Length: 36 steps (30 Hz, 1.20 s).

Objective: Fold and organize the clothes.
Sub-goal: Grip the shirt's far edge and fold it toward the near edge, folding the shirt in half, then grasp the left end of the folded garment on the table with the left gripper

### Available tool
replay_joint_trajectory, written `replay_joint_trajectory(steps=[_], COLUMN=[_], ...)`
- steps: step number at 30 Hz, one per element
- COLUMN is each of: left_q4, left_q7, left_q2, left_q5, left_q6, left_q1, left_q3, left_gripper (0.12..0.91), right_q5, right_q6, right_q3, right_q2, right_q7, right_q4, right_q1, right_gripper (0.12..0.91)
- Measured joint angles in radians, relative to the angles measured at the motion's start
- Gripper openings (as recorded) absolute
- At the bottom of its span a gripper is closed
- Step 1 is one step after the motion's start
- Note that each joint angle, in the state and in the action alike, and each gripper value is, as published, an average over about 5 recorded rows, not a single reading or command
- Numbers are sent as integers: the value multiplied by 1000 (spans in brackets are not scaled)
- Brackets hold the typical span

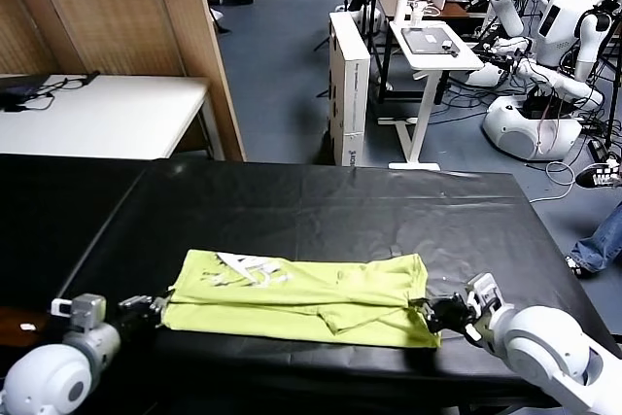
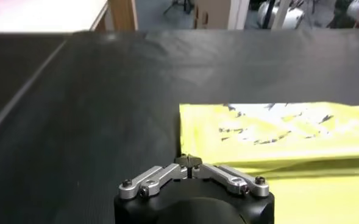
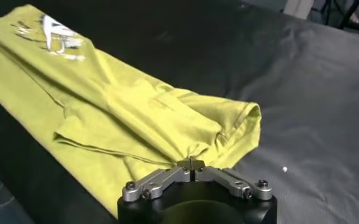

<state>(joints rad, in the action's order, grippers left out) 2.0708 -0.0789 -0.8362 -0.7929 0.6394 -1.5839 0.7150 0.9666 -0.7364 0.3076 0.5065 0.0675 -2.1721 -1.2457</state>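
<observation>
Both hands, left (image 1: 154, 310) and right (image 1: 434, 316), seemingly about to release, flank folded T-shirt (image 1: 301, 296).

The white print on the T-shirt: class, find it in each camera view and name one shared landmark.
Head view: white print near the T-shirt's left end.
Left wrist view: white print across the shirt's top layer.
Right wrist view: white print at the shirt's far end.
Shared landmark: black table covering.
</observation>
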Motion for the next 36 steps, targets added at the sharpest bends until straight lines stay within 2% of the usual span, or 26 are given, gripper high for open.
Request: replay_joint_trajectory(steps=[3,6,8,10,13,17,28,36], left_q4=[17,35,40,40,26,-11,-134,-202], left_q7=[-15,-27,-40,-56,-72,-71,-66,-60], left_q2=[-3,-7,-13,-24,-44,-77,-167,-196], left_q5=[-3,-11,-15,-16,-11,11,39,56], left_q6=[16,28,26,16,-7,-29,-43,-51], left_q1=[-6,-4,3,17,49,106,239,293], left_q3=[11,24,32,38,36,12,-99,-147], left_gripper=[582,765,856,894,905,907,907,907], right_q5=[0,-16,-38,-61,-81,-97,-126,-135], right_q6=[2,20,43,64,85,97,105,106], right_q3=[21,39,44,45,42,32,14,9], right_q2=[11,36,61,94,148,206,293,319], right_q7=[6,18,28,37,43,44,37,28], right_q4=[-4,7,24,48,88,131,230,269], right_q1=[5,15,24,34,49,65,101,111], right_gripper=[710,853,889,903,906,907,898,729])
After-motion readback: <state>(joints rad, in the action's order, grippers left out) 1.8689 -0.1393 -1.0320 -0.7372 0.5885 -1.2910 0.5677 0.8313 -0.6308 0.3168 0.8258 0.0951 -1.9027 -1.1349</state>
